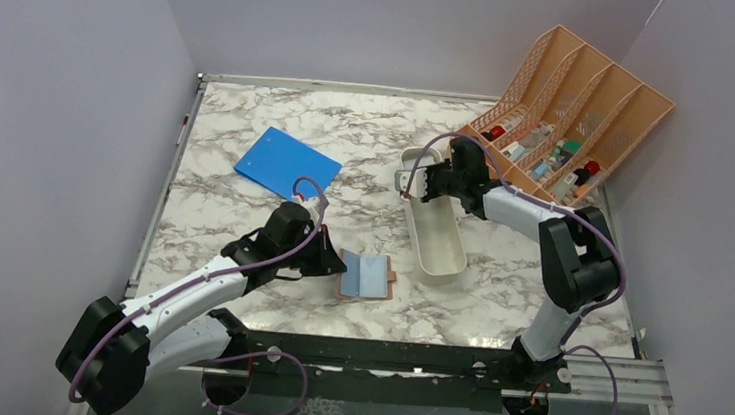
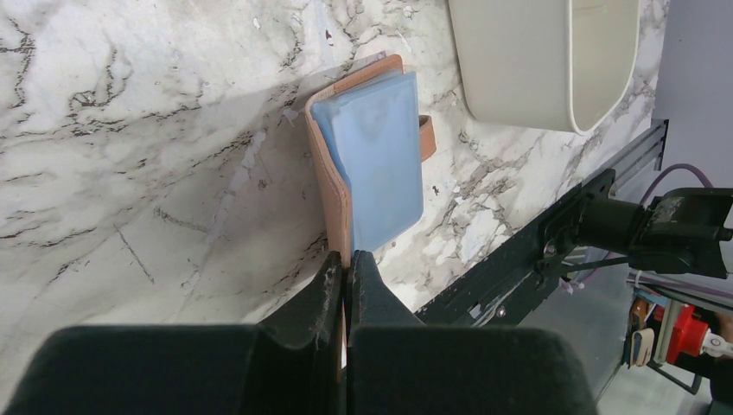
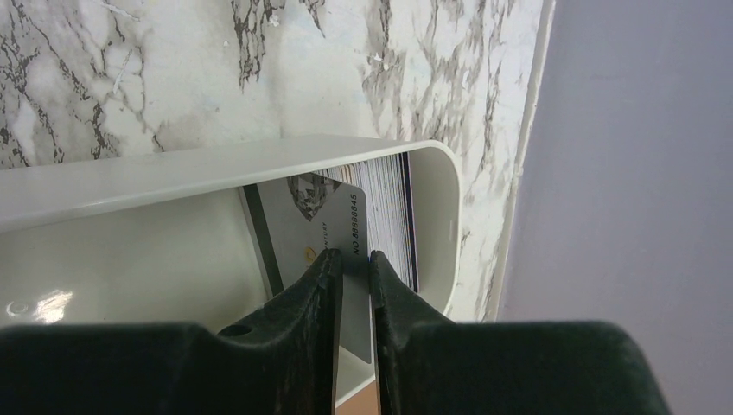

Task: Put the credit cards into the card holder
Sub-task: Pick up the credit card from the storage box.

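From above, the card holder [image 1: 367,276] is lying open at lower centre, its left edge touching the left pincer [image 1: 324,259]. The right pincer [image 1: 414,183] is reaching into the upper end of the white tray [image 1: 438,236]. The marble table [image 1: 222,215] is also carrying a blue notebook [image 1: 287,162] and a peach organiser [image 1: 572,115], with plain lilac walls [image 1: 53,90] standing around.

At the left wrist, the pincer is pinching tight on the holder's brown edge, bottom centre.

At the right wrist, the pincer is closing, jaws narrow, around a grey card [image 3: 315,220] standing before the credit cards [image 3: 389,207] stacked in the tray's right end.
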Controlling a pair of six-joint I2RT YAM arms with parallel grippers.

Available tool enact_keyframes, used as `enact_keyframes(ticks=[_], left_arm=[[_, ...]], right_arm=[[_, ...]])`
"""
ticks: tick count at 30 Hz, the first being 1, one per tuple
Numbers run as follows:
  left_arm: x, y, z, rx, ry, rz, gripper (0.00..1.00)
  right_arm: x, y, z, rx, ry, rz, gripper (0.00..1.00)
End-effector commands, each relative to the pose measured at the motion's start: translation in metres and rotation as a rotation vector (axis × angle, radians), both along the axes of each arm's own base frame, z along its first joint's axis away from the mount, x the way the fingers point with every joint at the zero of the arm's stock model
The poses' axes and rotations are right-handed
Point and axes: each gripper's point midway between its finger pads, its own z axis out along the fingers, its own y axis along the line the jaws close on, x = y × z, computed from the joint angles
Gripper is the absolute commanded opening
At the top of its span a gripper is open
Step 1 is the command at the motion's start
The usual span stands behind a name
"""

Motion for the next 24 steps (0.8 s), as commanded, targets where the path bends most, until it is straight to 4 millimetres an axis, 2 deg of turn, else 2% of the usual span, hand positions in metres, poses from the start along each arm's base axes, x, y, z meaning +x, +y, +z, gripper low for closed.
enact_keyframes(ticks=[1, 3, 5, 8, 18, 22, 24], left_arm=[[0.001, -0.005, 0.009, -0.039, -0.022, -0.014, 0.0], [0.001, -0.004, 0.008, -0.038, -0.02, -0.014, 0.0], [0.001, -0.005, 0.007, -0.038, -0.019, -0.015, 0.0], [0.001, -0.005, 0.008, -0.04, -0.02, -0.014, 0.0], [-0.001, -0.005, 0.003, -0.04, -0.005, -0.016, 0.0], [-0.005, -0.012, 0.007, -0.089, 0.011, -0.036, 0.0], [-0.006, -0.015, 0.01, -0.117, 0.015, -0.043, 0.0]], right_arm=[[0.013, -0.001, 0.038, 0.031, -0.086, -0.017, 0.21], [0.012, -0.002, 0.037, 0.024, -0.08, -0.018, 0.18], [0.011, -0.003, 0.037, 0.017, -0.078, -0.017, 0.09], [0.01, -0.005, 0.036, 0.005, -0.073, -0.021, 0.01], [-0.002, -0.015, 0.043, -0.015, -0.047, -0.042, 0.01], [-0.009, -0.019, 0.055, 0.007, -0.012, -0.08, 0.01], [-0.01, -0.019, 0.067, 0.068, 0.015, -0.13, 0.01]])
